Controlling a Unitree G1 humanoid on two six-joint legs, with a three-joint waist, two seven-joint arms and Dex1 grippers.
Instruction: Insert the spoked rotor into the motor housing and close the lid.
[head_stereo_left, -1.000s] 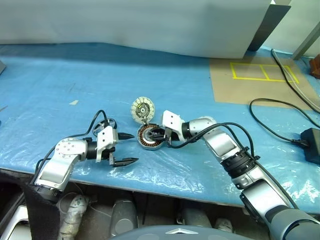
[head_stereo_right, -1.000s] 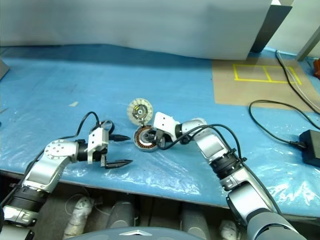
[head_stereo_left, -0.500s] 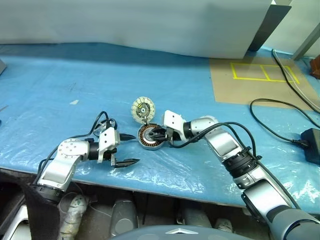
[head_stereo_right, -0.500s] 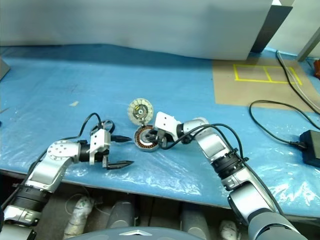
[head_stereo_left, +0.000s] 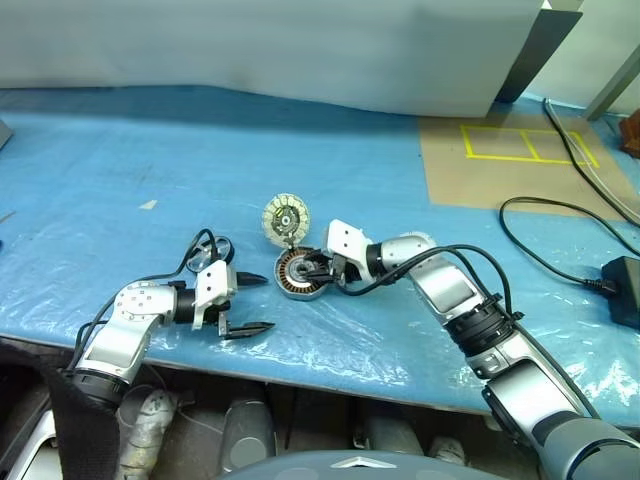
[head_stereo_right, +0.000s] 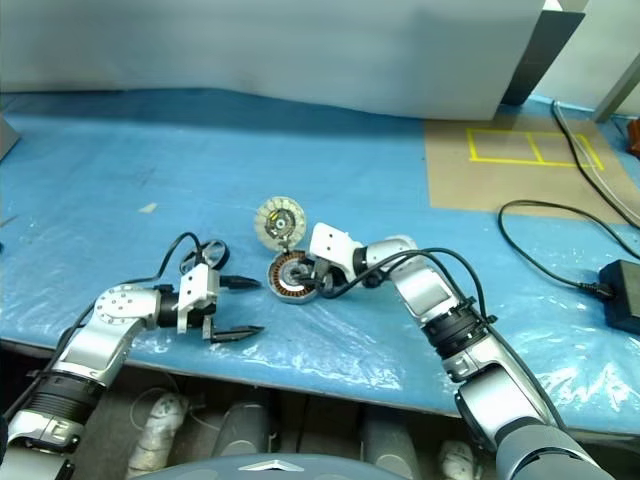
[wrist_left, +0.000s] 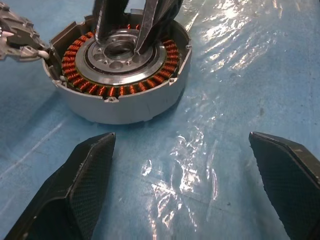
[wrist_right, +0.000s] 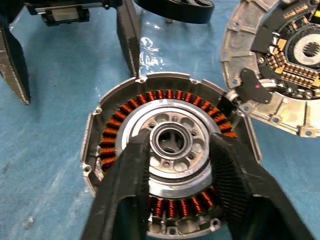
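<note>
Silver-grey motor housing (wrist_right: 170, 150), copper-orange windings; blue table (head_stereo_left: 300, 150)

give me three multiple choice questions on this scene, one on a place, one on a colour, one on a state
1. Where are the right gripper's fingertips?
A. over the middle of the motor housing
B. on the lid
C. well away from both

2. What colour are the wire coils inside the motor housing?
A. green
B. copper-orange
C. white

3. What state is the lid in?
A. shut on the housing
B. open, inner face showing
C. taken off and lying face down

Answers:
1 A: both wrist views show its two fingers straddling the hub at the centre.
2 B: a ring of copper-orange windings runs round the inside.
3 B: it stands swung back at the housing's rim, cream face in view.
</note>
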